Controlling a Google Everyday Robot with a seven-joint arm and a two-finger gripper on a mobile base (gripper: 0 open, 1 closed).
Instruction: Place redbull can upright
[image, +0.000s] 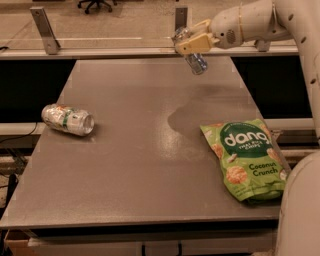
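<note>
Grey tabletop (130, 170) fills most of the shot, kinda scuffed and shiny in the middle. The robot's white arm (250, 22) comes in from the top right, above the far edge of the table. Next biggest is a green chip bag (247, 160) lying flat near the right edge, towards the front. Over on the left side a fat silver can (67, 120) with green and orange print is lying on its side, well apart from everything else. The redbull can (196, 62) isn't on the table at all: it's up in the air over the far edge, tilted, top end pointing up-left. The gripper (183, 40) has its yellowish fingers (195, 44) clamped on the upper part of that can.
</note>
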